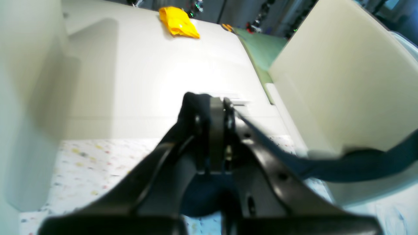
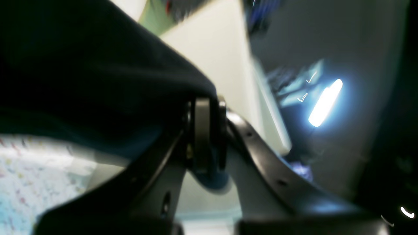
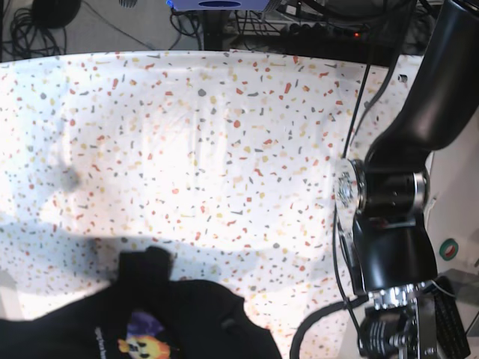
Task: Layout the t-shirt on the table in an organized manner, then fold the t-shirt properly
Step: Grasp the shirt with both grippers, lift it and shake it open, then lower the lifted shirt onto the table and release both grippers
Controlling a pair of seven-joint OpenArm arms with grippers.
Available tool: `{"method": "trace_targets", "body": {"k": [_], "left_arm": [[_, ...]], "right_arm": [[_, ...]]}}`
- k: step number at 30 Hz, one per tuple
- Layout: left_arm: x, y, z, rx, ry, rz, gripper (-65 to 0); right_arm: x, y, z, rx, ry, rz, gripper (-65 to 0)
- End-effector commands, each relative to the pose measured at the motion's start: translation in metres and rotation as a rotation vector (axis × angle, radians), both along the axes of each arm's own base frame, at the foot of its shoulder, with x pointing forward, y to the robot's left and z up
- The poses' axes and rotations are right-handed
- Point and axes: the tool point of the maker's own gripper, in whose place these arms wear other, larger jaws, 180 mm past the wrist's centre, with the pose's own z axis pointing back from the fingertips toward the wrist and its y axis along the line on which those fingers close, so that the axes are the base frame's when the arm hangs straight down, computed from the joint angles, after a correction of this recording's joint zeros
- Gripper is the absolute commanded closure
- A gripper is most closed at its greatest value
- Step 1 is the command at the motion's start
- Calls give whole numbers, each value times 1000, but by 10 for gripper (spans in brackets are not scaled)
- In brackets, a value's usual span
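Left gripper (image 1: 218,109) pressed together on the t-shirt (image 1: 356,164) — dark fabric bunched at the fingertips, one taut band trailing off to the right. Right gripper (image 2: 205,107) likewise clamped on the t-shirt (image 2: 98,81), cloth draping away to the left of the tips. From the base view, black t-shirt (image 3: 142,318) at the near edge of the table (image 3: 209,142) — a colourful print showing.

Yellow bag (image 1: 178,22), grey side surface (image 1: 156,75)

Table (image 3: 224,134) open beyond t-shirt (image 3: 172,321) bunched near edge.
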Motion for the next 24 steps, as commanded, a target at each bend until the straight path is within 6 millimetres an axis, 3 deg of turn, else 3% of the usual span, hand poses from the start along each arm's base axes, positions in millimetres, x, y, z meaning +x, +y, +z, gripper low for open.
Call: {"method": "trace_targets", "body": {"k": [1,3,5,6,11,15,17,19,24], "left_arm": [[-4,6,13,-33,-35,4,0],[-13,24,-18,-98,12,26,0],[-31,37,-53,-147,53,33,0],[-42,35,-73,-159,82,19,0],[-126,30,-200,-82,308,-12,0],[-189,25,-281,-49,510,-33,0],[-223,35,-316,-13,611,-27,0],[-254,43,-341,19,693,-30,0],[-304,55,-372,57,808,-30,0]], "right_arm": [[-13,-14,0,-29,5,-54,0],[-32,-11,-28,-36,54,-85,0],[-54,-6,-74,1,130,-110,0],[-67,-7,-99,29,173,-126,0],[-131,16,-261,264,474,-151,0],[-165,29,-357,473,603,-151,0],[-181,24,-386,572,626,-198,0],[-196,10,-400,621,639,-262,0],[-207,-10,-399,650,616,-333,0]]}}
